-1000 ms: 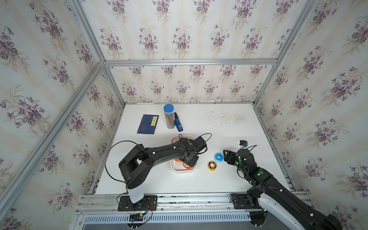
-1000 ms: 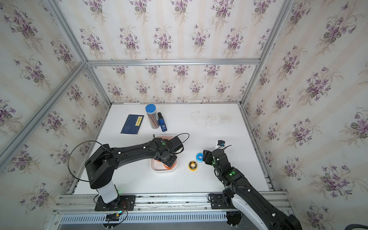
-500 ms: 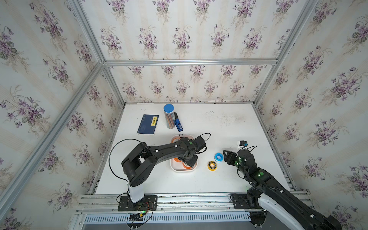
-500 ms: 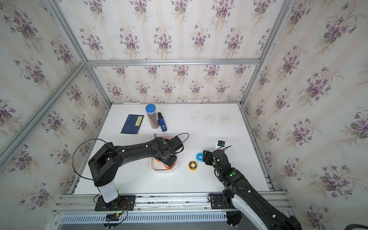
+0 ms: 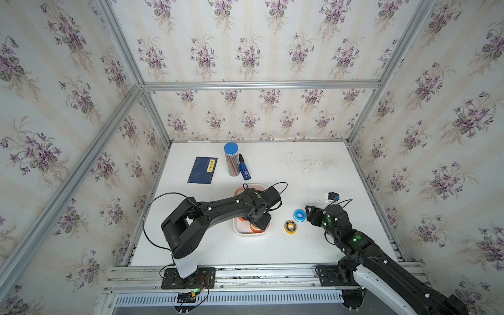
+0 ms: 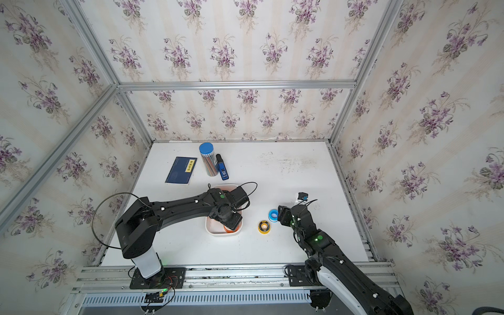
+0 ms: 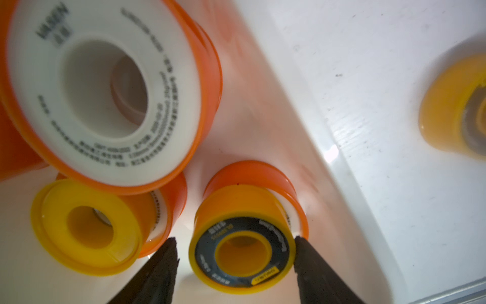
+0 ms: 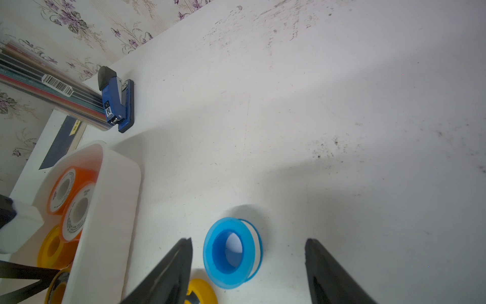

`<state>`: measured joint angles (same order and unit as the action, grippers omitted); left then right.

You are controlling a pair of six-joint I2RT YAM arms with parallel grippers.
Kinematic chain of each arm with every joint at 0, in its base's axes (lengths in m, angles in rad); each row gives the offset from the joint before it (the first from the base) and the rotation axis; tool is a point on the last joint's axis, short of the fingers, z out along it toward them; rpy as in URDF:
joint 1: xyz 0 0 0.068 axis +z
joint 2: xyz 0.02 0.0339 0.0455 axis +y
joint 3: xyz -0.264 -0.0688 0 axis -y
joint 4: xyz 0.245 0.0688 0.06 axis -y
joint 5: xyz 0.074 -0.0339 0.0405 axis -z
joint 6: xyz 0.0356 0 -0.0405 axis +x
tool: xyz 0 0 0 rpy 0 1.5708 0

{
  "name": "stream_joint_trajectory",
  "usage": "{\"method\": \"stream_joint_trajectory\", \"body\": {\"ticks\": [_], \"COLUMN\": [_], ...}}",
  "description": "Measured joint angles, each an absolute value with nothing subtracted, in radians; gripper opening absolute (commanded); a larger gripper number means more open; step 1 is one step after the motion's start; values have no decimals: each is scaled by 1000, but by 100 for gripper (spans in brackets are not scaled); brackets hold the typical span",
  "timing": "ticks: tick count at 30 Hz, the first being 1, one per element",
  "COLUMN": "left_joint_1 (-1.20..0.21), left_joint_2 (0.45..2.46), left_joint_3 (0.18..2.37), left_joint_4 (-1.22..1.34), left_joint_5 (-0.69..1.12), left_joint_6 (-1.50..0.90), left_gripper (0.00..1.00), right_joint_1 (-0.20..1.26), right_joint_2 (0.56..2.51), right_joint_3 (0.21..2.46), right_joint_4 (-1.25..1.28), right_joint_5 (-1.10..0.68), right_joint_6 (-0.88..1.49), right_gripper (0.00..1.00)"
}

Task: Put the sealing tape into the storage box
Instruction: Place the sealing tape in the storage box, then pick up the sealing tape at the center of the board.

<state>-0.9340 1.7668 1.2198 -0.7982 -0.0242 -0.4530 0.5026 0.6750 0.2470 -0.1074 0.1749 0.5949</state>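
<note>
The white storage box (image 5: pixel 237 231) (image 6: pixel 208 230) sits mid-table and holds several sealing tape spools. My left gripper (image 7: pixel 235 239) (image 5: pixel 257 222) is down inside it, open. Its fingers straddle a yellow spool with a dark label (image 7: pixel 242 252) that rests on an orange spool, beside a yellow spool (image 7: pixel 84 229) and a big orange one (image 7: pixel 105 86). To the right of the box, a blue spool (image 5: pixel 299 215) (image 8: pixel 231 252) and a yellow spool (image 5: pixel 290 227) (image 8: pixel 202 292) lie on the table. My right gripper (image 8: pixel 248 239) (image 5: pixel 306 214) is open beside and above the blue spool, not yet around it.
At the back left lie a dark blue booklet (image 5: pixel 202 170), a tall pencil tube with a blue lid (image 5: pixel 231 159) and a blue stapler (image 5: pixel 244 169). A small black and blue part is mounted on my right arm, by the gripper. The left arm's cable loops over the box.
My left gripper's jaws have spread apart from the yellow dark-labelled spool in the box. The right arm and both spools on the table have stayed put.
</note>
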Motion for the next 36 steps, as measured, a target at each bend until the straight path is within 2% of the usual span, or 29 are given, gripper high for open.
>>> {"method": "stream_joint_trajectory", "body": {"ticks": [10, 18, 25, 28, 30, 36], "left_joint_1": [-935, -936, -925, -916, -915, -914], "left_joint_2": [1673, 1457, 1249, 1186, 1148, 1041], "left_joint_3": [1221, 1197, 1130, 1112, 1104, 1054], "left_joint_4": [-831, -915, -1019, -1059, -1084, -1105], "left_joint_5": [-22, -76, -159, -190, -214, -278], "left_joint_6": [-461, -487, -511, -517, -517, -515], "left_gripper": [72, 72, 73, 74, 80, 83], "right_joint_1": [503, 503, 514, 574, 627, 813], "right_joint_2": [709, 869, 888, 928, 959, 1031], "right_joint_3": [255, 354, 454, 492, 511, 551], "right_joint_4": [-103, -141, -276, -329, -364, -439], "right_joint_5": [174, 140, 93, 61, 34, 54], "right_joint_6": [595, 579, 603, 626, 633, 710], "right_gripper": [77, 77, 77, 78, 79, 81]}}
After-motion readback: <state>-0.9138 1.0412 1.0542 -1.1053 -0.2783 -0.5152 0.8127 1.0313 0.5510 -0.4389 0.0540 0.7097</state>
